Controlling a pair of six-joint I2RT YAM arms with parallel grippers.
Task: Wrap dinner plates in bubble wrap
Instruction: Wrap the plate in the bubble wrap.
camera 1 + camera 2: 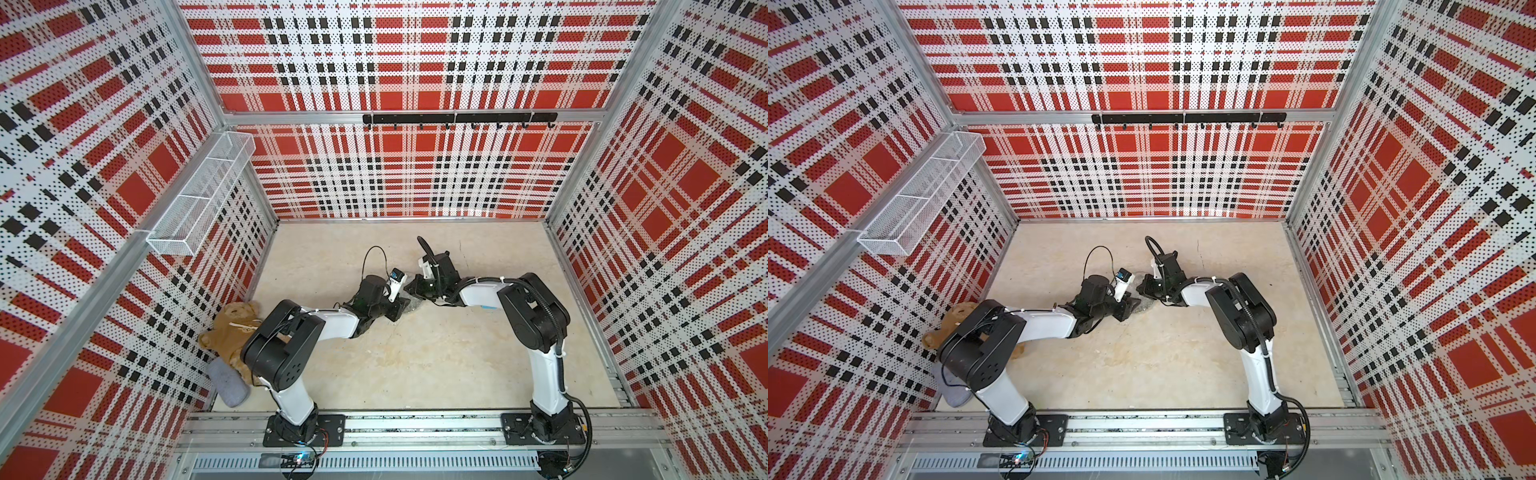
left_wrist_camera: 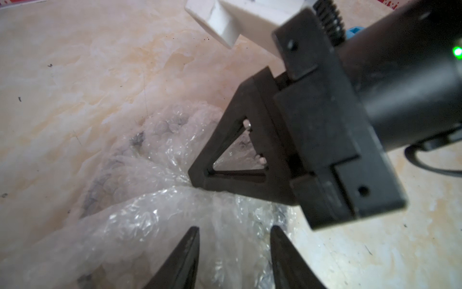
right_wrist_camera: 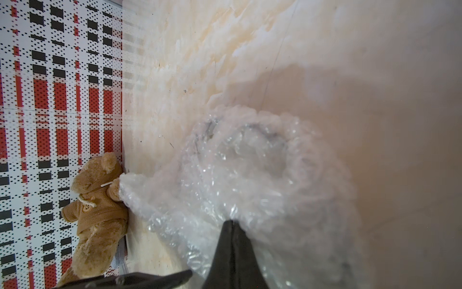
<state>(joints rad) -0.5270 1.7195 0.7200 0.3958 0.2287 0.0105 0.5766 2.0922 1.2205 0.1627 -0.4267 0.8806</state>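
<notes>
The bubble wrap (image 3: 240, 175) lies bunched into a glossy bundle at mid-table, between both arms. It also shows in a top view, bubble wrap (image 1: 417, 304). The dinner plate (image 2: 100, 180) is inside it; only dark arcs of its rim show through the plastic. My right gripper (image 3: 232, 221) is shut, pinching a fold of the wrap at the bundle's edge. In the left wrist view this right gripper (image 2: 197, 185) appears as a black triangular finger pressed into the wrap. My left gripper (image 2: 235, 230) is open, its two fingertips straddling a ridge of wrap close to the right one.
A tan teddy bear (image 1: 232, 332) and a grey cloth (image 1: 227, 382) lie against the left wall. A white mesh basket (image 1: 203, 195) hangs on that wall, and a black hook rail (image 1: 457, 118) runs along the back wall. A bit of blue (image 1: 488, 307) shows under the right forearm.
</notes>
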